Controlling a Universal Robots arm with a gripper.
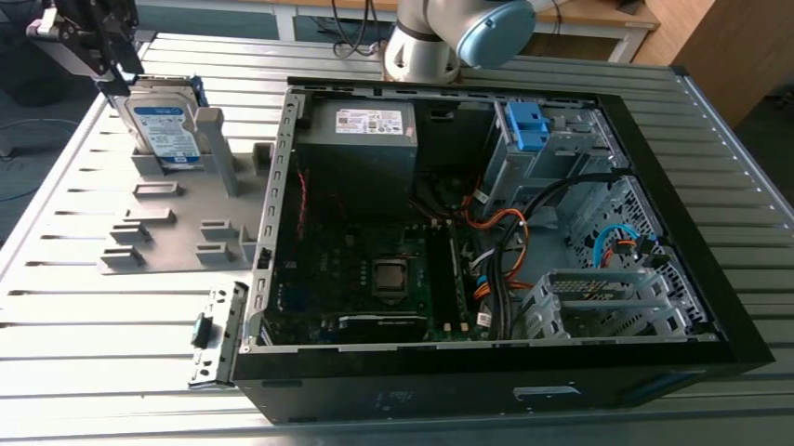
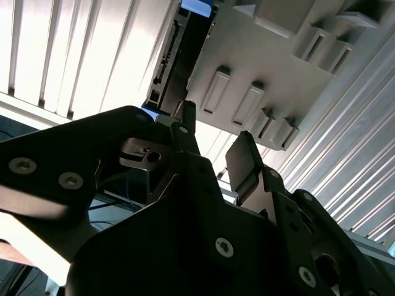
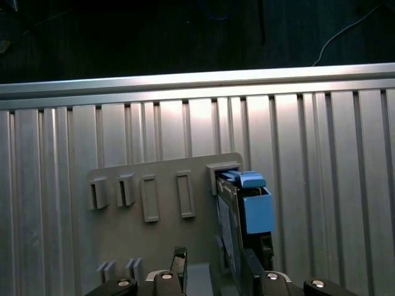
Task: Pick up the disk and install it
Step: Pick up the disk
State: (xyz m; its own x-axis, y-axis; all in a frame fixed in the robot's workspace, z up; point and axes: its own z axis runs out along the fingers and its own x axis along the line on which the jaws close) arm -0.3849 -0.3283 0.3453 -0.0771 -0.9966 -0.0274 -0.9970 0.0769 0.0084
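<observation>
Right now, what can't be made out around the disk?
Second wrist view: the disk is edge-on and shadowed; its label is hidden.
First wrist view: the gripper covers the disk's near end.
Exterior view: the grey holder hides the disk's foot; the top edge crops the gripper.

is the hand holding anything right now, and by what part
Nothing. The hand is open, near the top of the flat blue-framed silver-grey metal disk, which stands upright in a grey slotted holder.
</observation>
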